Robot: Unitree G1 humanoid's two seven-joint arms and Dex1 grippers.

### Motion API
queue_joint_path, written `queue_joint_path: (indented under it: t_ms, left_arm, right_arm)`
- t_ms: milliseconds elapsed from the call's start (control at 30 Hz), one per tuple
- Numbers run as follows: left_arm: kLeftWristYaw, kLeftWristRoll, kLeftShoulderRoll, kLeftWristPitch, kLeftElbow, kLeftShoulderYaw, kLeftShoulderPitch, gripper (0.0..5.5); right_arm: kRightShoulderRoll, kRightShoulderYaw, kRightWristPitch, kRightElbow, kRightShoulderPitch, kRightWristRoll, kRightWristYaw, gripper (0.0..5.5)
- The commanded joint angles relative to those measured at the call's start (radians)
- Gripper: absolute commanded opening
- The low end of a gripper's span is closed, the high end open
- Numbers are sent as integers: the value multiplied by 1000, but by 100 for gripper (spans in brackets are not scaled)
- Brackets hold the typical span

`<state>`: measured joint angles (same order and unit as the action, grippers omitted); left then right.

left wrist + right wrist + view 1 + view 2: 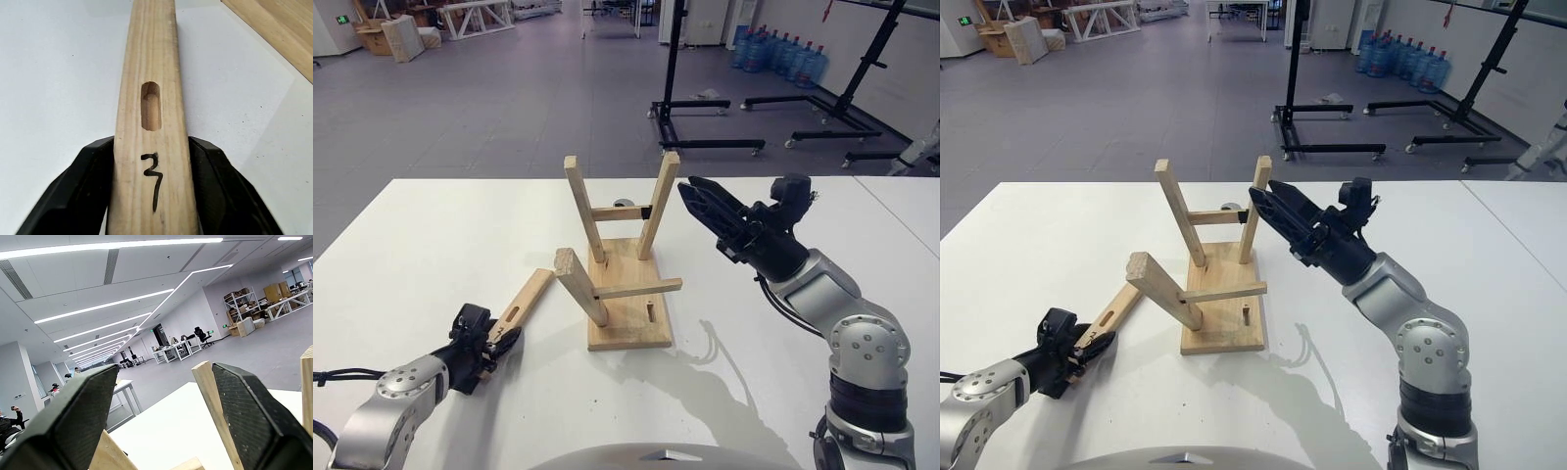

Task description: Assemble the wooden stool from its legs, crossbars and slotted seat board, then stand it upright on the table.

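Left eye view: the fourth leg (521, 302) is clamped at its near end by the left tool (497, 346). It lies flat on the worktop (431, 235) at lower left, mortise upward, its long axis pointing up-right toward the upturned seat board (626, 328). The right tool (689, 189) is spread apart beside a fitted rear leg (659, 206). Next, the leg likely must be raised upright and seated onto the free crossbar (641, 288).

Pale wood stool (628, 328) and leg (524, 300), white table (421, 245)

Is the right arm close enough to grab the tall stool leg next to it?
Probably yes. The right end effector is open beside the upright leg, with nothing standing between them.
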<state>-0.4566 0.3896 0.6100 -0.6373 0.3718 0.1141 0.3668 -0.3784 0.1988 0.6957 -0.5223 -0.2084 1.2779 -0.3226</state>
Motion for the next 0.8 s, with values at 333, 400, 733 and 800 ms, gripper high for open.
queue_joint_path:
  t_ms: [333, 400, 733, 800]
  left_arm:
    - [-165, 173, -58, 219, 0, 188, -137, 204]
    - [-250, 357, -65, 255, 98, 258, -207, 204]
    - [-493, 716, -25, 84, 17, 82, -670, 204]
    - [-526, 700, -30, 65, -31, 44, -740, 204]
  right_arm:
    - [-1, 5, -48, 30, -60, -47, -25, 352]
    - [-5, 6, -61, 53, -86, -64, -45, 352]
    - [44, -101, 26, 152, -294, 125, -267, 352]
    - [61, -136, 27, 170, -324, 92, -300, 352]
